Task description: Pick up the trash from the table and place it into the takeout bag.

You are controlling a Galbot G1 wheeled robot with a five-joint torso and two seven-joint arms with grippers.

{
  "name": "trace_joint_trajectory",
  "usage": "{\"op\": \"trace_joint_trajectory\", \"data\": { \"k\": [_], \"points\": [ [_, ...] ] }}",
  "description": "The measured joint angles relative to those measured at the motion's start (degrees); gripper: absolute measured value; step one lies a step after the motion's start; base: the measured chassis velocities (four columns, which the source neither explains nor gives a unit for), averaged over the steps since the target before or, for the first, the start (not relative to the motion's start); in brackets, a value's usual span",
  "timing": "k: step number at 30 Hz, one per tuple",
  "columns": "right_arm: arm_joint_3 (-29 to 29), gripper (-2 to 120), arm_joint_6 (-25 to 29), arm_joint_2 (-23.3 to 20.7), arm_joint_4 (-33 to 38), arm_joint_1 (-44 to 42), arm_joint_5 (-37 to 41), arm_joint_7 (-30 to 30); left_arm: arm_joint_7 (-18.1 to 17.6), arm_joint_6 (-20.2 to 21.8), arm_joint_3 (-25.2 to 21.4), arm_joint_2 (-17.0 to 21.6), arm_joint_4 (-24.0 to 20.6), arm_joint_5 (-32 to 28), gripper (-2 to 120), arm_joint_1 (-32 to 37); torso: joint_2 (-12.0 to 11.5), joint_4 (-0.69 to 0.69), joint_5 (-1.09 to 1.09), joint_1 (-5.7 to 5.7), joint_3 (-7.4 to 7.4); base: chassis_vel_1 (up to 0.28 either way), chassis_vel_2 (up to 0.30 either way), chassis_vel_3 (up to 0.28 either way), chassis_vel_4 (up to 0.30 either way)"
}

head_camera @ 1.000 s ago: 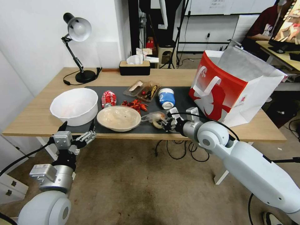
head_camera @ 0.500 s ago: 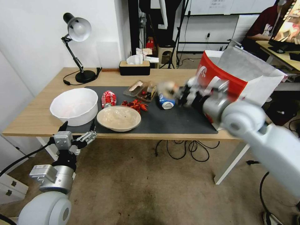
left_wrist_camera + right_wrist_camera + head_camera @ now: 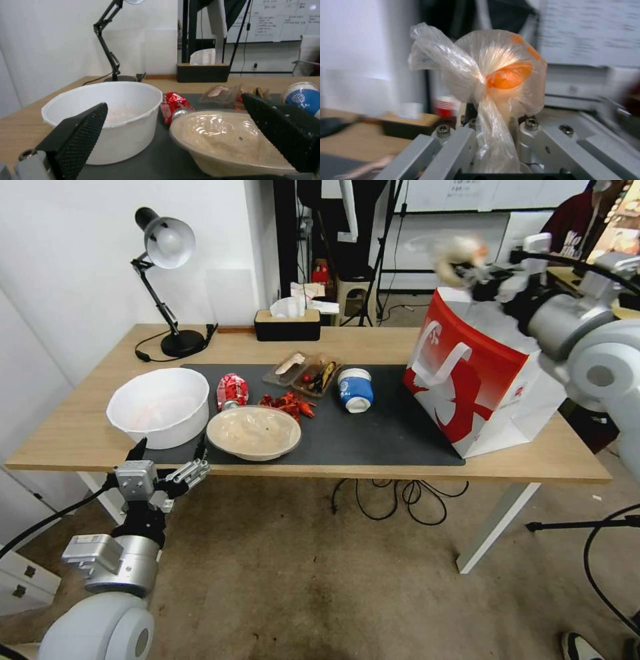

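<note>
My right gripper (image 3: 481, 279) is raised above the far rim of the red-and-white takeout bag (image 3: 467, 380), shut on the clear bag with bun (image 3: 455, 252) (image 3: 493, 72), whose twisted neck is pinched between the fingers (image 3: 453, 142). On the table's (image 3: 80, 427) dark mat (image 3: 387, 427) lie a shallow beige bowl (image 3: 253, 431) (image 3: 226, 140), a blue-white tub (image 3: 355, 389) (image 3: 301, 96), a crushed red can (image 3: 231, 390) (image 3: 173, 105), red shell scraps (image 3: 288, 403) and a clear food tray (image 3: 303, 370). My left gripper (image 3: 169, 450) (image 3: 175, 101) is open just below the front edge, facing the bowls.
A large white bowl (image 3: 159, 405) (image 3: 106, 117) sits at the mat's left end. A black desk lamp (image 3: 167, 247) and a tissue box (image 3: 287, 321) stand along the back edge. Cables (image 3: 393, 497) hang under the table.
My right gripper has carried the clear bag with bun from the table's front edge up and to the right, to above the takeout bag. The left arm has stayed put.
</note>
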Motion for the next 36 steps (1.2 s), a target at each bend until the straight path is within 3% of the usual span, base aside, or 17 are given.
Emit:
{"op": "trace_joint_trajectory", "data": {
  "k": [3,8,10,12,14,18,20,22,24,29,32,36],
  "points": [
    [4.5,4,-1.9,0.6,-3.2,-4.1,-0.5,3.9,0.0,0.0,0.1,0.0,0.0,0.1,100,0.2,0.0,0.01,-0.02,0.0,0.0,0.0,0.0,0.0,0.0],
    [7.0,4,-3.4,0.9,-3.9,-8.1,0.1,4.4,0.0,-0.1,0.1,0.0,0.0,0.2,100,0.3,0.0,-0.02,-0.01,0.0,-0.01,0.0,0.0,0.0,0.0],
    [8.5,16,-3.6,1.2,-3.7,-10.1,1.1,3.7,0.1,-0.2,0.2,0.1,0.0,0.3,100,0.4,0.0,0.01,-0.05,0.0,-0.01,0.0,0.0,0.0,0.0],
    [8.6,18,-3.6,1.2,-3.7,-10.3,1.3,3.5,0.1,-0.2,0.2,0.1,-0.1,0.3,100,0.4,0.0,0.01,-0.05,0.0,-0.01,0.0,0.0,0.0,0.0],
    [9.0,30,-3.6,1.3,-3.4,-10.5,2.5,3.1,0.1,-0.2,0.3,0.3,-0.1,0.3,100,0.4,0.0,0.01,-0.04,0.0,-0.01,0.0,0.0,0.0,0.0],
    [9.0,39,-3.6,1.3,-3.3,-10.5,2.8,3.0,0.1,-0.2,0.3,0.3,-0.2,0.3,100,0.5,0.0,0.01,-0.04,0.0,-0.01,0.0,0.0,0.0,0.0],
    [9.1,52,-3.6,1.2,-2.8,-10.5,3.3,3.0,0.1,-0.2,0.3,0.4,-0.3,0.3,100,0.5,0.0,0.01,-0.03,0.0,-0.01,0.0,0.0,0.0,0.0],
    [9.1,54,-3.7,1.2,-2.6,-10.5,3.4,3.0,0.1,-0.2,0.3,0.4,-0.3,0.2,100,0.5,0.0,0.01,-0.03,0.0,-0.01,0.0,0.0,0.0,0.0],
    [9.0,65,-3.7,1.0,-2.0,-10.4,3.7,3.0,0.1,-0.2,0.3,0.4,-0.4,0.2,100,0.5,0.0,0.01,-0.03,0.0,-0.01,0.0,0.0,0.0,0.0],
    [9.0,79,-3.7,0.8,-1.5,-10.1,4.1,3.0,0.2,-0.3,0.3,0.5,-0.6,0.2,100,0.5,0.0,0.01,-0.03,0.0,-0.01,0.0,0.0,0.0,0.0],
    [9.1,95,-3.6,0.6,-1.1,-10.0,4.5,3.0,0.2,-0.3,0.3,0.6,-0.8,0.1,100,0.7,0.0,0.01,-0.03,0.0,0.0,0.0,0.0,0.0,0.0],
    [9.2,100,-2.8,0.5,-0.6,-9.4,4.8,2.8,0.2,-0.3,0.3,0.6,-0.9,0.1,100,0.7,0.0,0.0,-0.03,0.0,0.0,0.0,0.0,0.0,0.0]
  ]
}}
